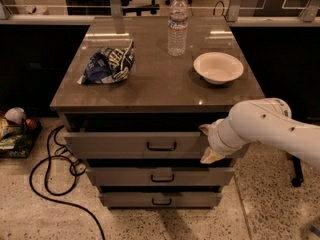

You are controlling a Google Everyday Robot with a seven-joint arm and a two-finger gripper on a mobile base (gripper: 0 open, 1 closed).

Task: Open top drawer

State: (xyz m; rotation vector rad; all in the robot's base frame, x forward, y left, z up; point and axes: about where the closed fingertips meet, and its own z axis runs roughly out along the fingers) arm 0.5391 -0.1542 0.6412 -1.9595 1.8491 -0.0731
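Top drawer [120, 144] stands slightly out under the cabinet top; gripper [206, 143] is at its front.
Gripper is wide, fingers one above the other. The horizontal black bar handle [161, 146] lies sideways toward the drawer's centre, apart from it.

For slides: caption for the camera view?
Gripper at the right end of the slightly pulled-out top drawer; bottle, bowl and bag above.
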